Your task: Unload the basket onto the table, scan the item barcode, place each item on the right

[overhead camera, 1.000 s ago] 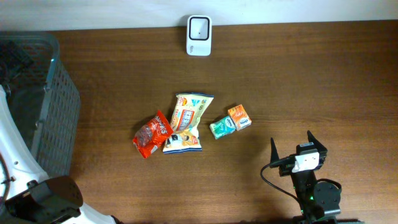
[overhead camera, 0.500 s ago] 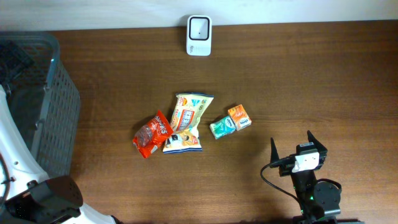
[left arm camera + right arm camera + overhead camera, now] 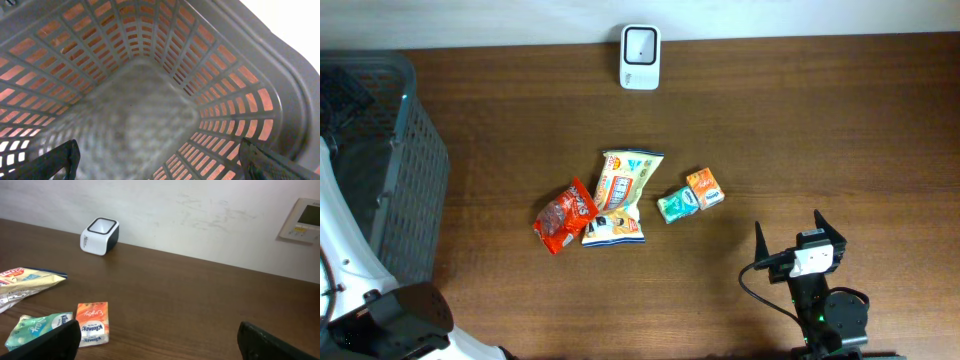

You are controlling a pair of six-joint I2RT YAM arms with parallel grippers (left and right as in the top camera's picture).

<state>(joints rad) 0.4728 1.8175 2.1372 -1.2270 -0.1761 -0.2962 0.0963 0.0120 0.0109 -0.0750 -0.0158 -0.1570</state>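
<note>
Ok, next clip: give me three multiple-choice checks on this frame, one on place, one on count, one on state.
1. Where on the table is the scanner? A far edge, B near edge, C left edge.
2. How many packets lie on it? A two, B four, C six.
3. The right hand is: A open and empty, B shut on a packet, C out of view.
1 A, it stands at the wall side; 2 B, red packet, yellow bag, green pack, orange pack; 3 A, fingers apart with nothing between.
</note>
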